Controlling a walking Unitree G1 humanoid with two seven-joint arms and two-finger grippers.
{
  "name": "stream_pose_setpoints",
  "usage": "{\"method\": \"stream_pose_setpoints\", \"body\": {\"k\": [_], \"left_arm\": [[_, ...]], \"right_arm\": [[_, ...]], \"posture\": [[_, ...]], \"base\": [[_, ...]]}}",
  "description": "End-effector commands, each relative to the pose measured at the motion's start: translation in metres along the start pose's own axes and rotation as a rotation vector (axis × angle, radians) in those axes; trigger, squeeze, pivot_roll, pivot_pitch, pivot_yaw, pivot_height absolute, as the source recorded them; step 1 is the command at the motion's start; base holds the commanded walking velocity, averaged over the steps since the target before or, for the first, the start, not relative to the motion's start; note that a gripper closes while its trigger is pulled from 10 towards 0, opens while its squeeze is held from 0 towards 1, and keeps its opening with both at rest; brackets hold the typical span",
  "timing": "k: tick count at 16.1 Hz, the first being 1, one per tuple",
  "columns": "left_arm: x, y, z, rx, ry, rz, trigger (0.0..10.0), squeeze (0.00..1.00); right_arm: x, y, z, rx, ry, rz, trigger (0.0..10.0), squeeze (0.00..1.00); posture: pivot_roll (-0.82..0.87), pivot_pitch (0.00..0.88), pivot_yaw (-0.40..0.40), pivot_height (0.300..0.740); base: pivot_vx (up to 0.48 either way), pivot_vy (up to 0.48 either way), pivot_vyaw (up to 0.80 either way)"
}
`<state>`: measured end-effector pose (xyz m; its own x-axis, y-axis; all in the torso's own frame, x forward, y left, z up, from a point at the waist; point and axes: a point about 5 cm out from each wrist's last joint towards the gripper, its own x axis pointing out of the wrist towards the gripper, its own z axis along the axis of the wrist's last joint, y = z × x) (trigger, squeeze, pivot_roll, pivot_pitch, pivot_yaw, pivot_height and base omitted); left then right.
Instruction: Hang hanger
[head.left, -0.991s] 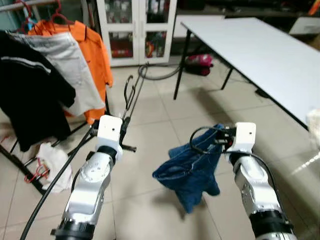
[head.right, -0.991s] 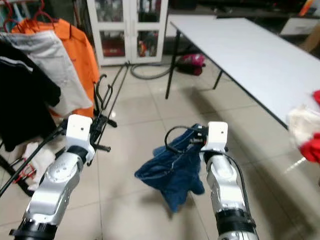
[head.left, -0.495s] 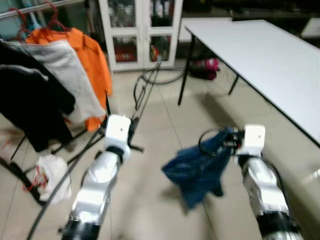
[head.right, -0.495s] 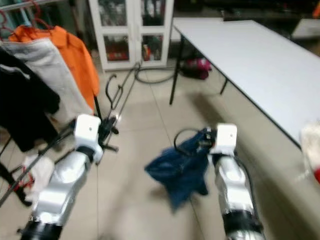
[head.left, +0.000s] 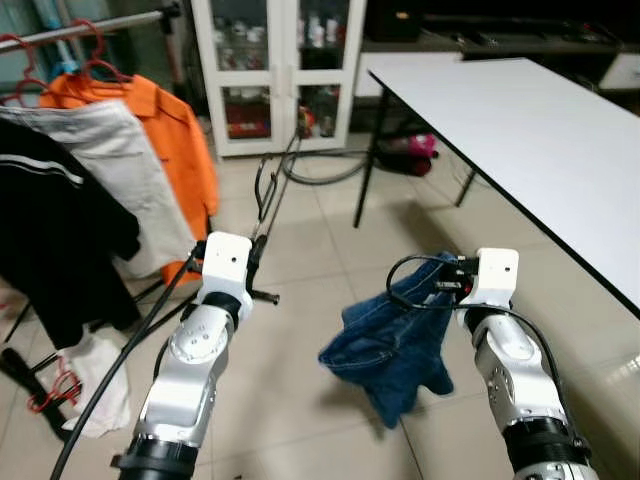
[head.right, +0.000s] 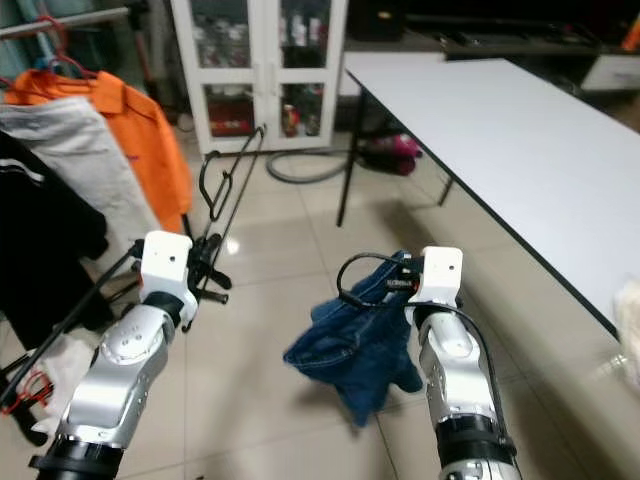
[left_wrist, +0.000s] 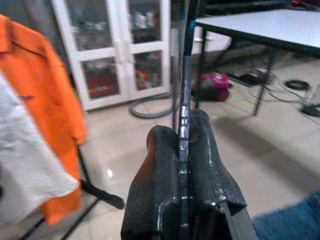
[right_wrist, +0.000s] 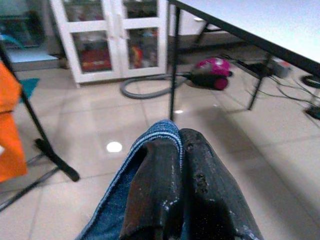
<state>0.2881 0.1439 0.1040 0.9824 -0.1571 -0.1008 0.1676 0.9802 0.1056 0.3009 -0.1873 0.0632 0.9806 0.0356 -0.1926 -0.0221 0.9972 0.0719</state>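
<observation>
- The camera had lifted since a second earlier, bringing the clothes rail (head.left: 95, 27) into view above the orange shirt (head.left: 185, 130); both arms had moved.
- The left gripper (left_wrist: 182, 150) was clenched on a thin black hanger (head.right: 215, 180), held out to the right of the rail and below it.
- The right gripper (right_wrist: 177, 165) pinched blue jeans (head.left: 395, 340), dangling further right of the rail.
- The wire hanger looked light, stiff and liable to twist; a grip near its neck seemed best.
</observation>
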Motion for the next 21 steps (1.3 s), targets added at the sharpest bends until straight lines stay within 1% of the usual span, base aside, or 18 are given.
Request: {"method": "stream_pose_setpoints", "body": {"k": [1,7,16,21], "left_arm": [[0.0009,0.0086,0.0036,0.017,-0.013,0.037,10.0,0.0],[0.0017,0.0097,0.0028,0.019,-0.009,0.051,10.0,0.0],[0.0046,0.0051,0.0026,0.033,-0.001,0.017,10.0,0.0],[0.0064,0.0062,0.0044,0.044,-0.008,0.009,10.0,0.0]], "right_arm": [[0.0044,0.0074,0.0116,0.008,-0.054,0.023,0.0,0.0],[0.004,0.0072,0.0106,0.008,-0.052,0.024,0.0,0.0],[0.005,0.0084,0.0129,0.008,-0.065,0.025,0.0,0.0],[0.0064,0.0075,0.0157,0.0,-0.075,0.025,0.0,0.0]], "posture": [[0.0,0.0,-0.058,0.74],[0.0,0.0,-0.057,0.74],[0.0,0.0,-0.052,0.74],[0.0,0.0,-0.051,0.74]], "base": [[0.431,0.0,0.0],[0.433,0.0,0.0],[0.433,0.0,0.0],[0.433,0.0,0.0]]}}
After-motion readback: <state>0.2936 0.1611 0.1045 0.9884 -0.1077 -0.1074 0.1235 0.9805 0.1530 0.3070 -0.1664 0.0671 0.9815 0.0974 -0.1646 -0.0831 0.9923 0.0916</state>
